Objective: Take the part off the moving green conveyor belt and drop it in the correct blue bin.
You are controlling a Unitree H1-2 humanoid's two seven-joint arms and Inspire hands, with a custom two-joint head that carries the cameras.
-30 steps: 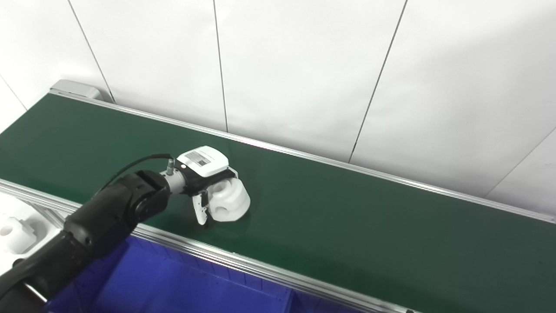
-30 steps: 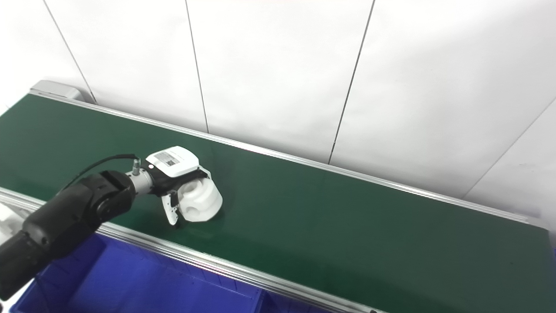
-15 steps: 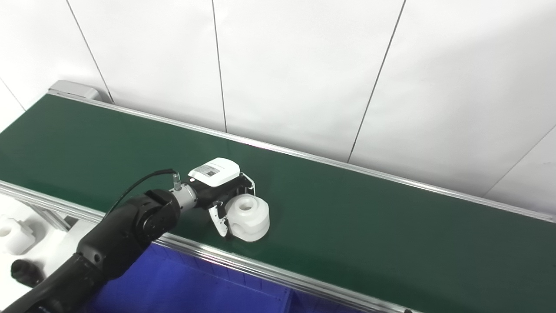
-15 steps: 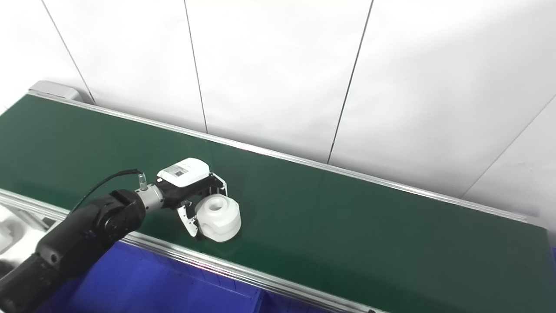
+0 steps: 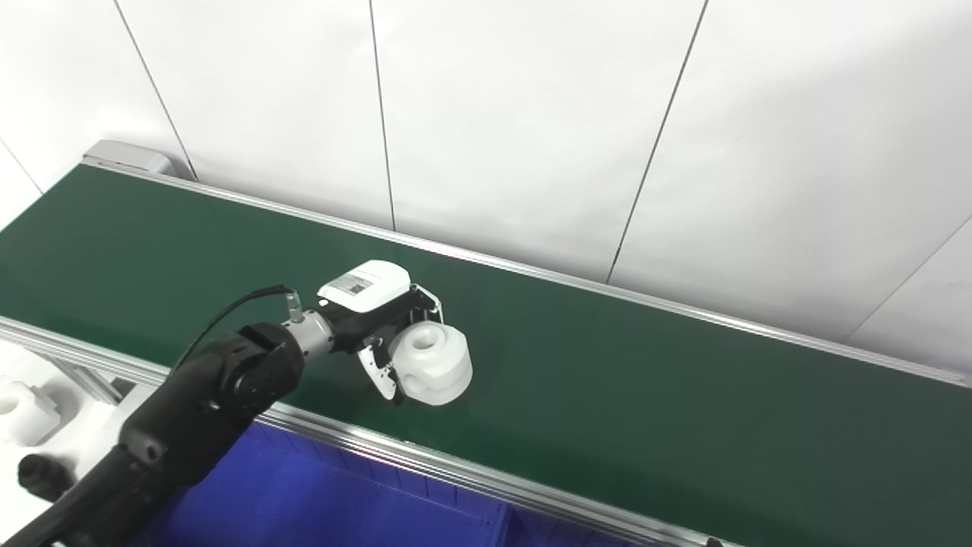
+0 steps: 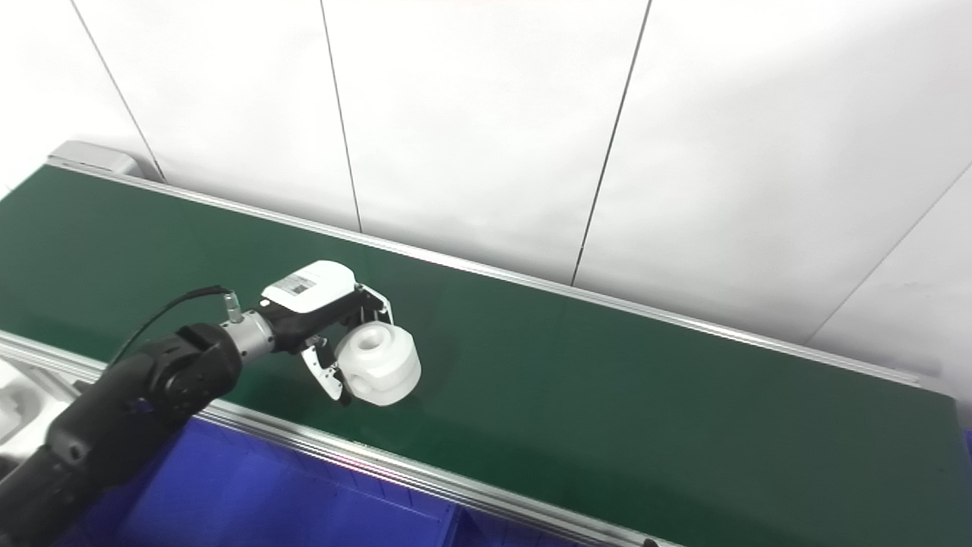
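Lifted since half a second ago, the white part (image 5: 430, 362) now hangs just above the green conveyor belt (image 5: 645, 410) instead of resting on it. Our left hand (image 5: 383, 319) is wrapped around it. We judge the pick done; next comes carrying it to the blue bin (image 5: 304, 501) below the near rail.

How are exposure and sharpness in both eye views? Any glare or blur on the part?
Left eye view: white part nearly blown out, edges sharp, held by the left robot hand. Right eye view: even lighting, faint sheen on green belt, no motion blur.
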